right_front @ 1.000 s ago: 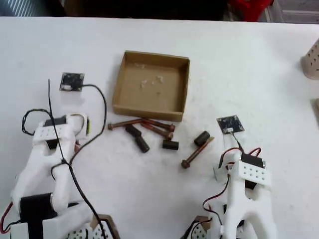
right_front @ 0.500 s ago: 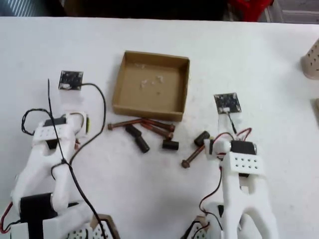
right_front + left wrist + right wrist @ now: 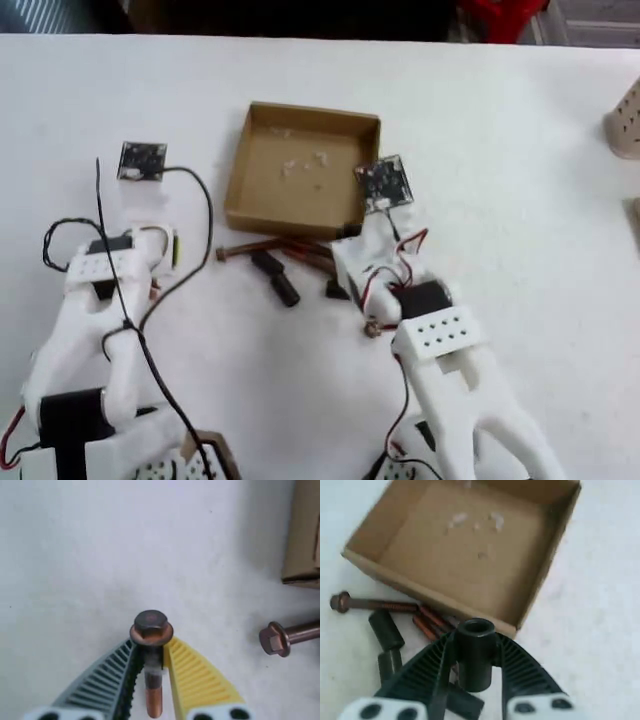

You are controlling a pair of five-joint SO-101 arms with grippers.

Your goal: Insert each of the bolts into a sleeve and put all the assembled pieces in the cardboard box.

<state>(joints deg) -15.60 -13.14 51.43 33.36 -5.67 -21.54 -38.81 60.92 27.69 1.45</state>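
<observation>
high view has the cardboard box point(image 3: 290, 222) holding a few pale scraps point(image 3: 300, 163).

We find no legible text, label, brand, number or sign in any view. The walls of the cardboard box point(image 3: 295, 224) show plain surfaces with no readable print.
</observation>
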